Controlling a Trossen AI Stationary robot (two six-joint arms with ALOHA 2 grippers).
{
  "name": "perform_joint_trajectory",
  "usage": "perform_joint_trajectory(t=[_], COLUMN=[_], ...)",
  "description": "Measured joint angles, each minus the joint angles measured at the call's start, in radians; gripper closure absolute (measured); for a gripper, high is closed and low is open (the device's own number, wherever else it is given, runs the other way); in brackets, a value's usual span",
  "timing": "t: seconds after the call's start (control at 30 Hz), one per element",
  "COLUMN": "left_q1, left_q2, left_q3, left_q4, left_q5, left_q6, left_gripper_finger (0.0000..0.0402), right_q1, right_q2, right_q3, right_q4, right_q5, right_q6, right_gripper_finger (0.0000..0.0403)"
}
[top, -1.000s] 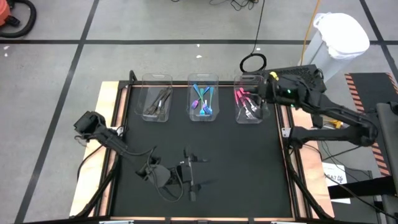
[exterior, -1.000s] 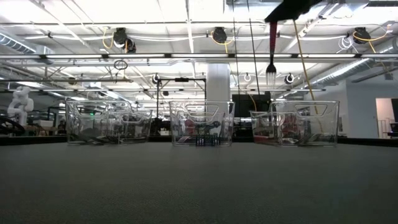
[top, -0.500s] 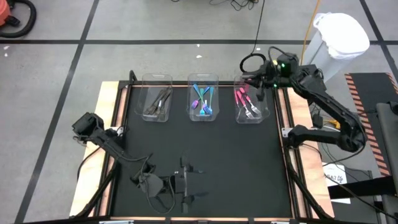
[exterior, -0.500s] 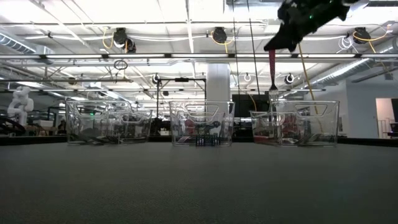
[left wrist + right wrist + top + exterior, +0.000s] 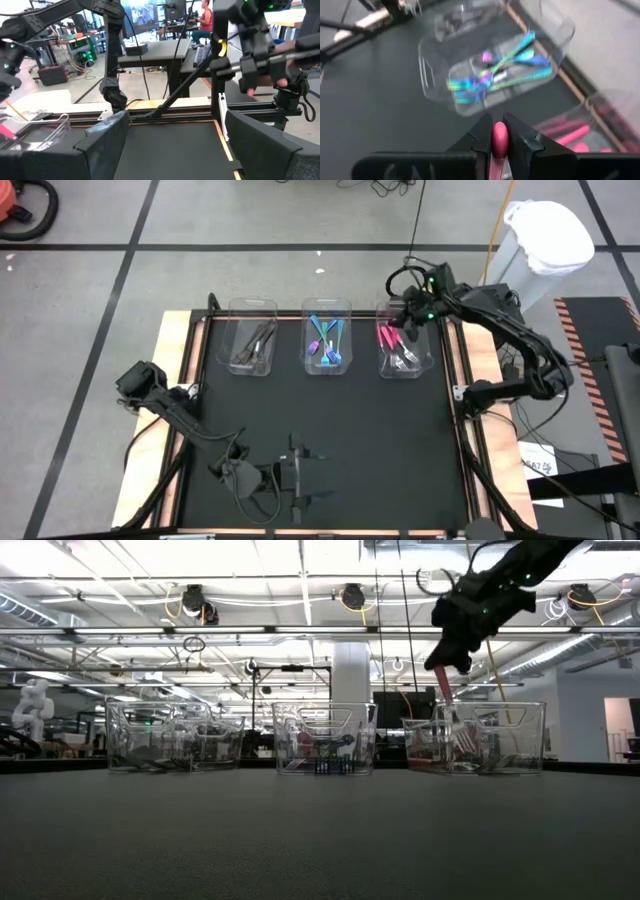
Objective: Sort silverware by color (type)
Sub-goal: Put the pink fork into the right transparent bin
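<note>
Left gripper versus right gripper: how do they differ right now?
The left gripper sits low over the near mat, open and empty; the right gripper is raised above the pink-fork bin, shut on a pink fork hanging tines-down into it. Both are dark two-finger grippers.

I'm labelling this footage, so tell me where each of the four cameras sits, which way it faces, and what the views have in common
High view: above the table, straight down; both arms, right gripper over the right bin.
Low view: table height, level across; right gripper holding a pink fork.
Left wrist view: forward past the left gripper toward the room.
Right wrist view: forward past fingers pinching the fork.
Shared: high, low and right wrist views show the fork.
</note>
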Motion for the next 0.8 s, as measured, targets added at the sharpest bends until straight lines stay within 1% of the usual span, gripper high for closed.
perform_joint_trajectory(t=[0.23,0.43,0.6,0.8], left_q1=[0.000,0.000,0.001,0.001], left_q2=[0.000,0.000,0.000,0.000], left_q3=[0.000,0.000,0.000,0.000], left_q4=[0.000,0.000,0.000,-0.004], left_q5=[0.000,0.000,0.000,0.000], left_q6=[0.000,0.001,0.001,0.001], left_gripper_finger=[0.0068,0.0068,0.0068,0.0068], right_q1=[-0.002,-0.002,-0.001,-0.005], right_q2=[0.072,0.107,0.111,0.080], right_q3=[0.000,0.000,-0.002,-0.003], right_q4=[-0.008,-0.024,-0.039,-0.034], right_q5=[0.000,0.009,0.123,0.252], right_q6=[-0.014,-0.011,-0.019,-0.005], right_gripper_finger=[0.0368,0.0342,0.0312,0.0258])
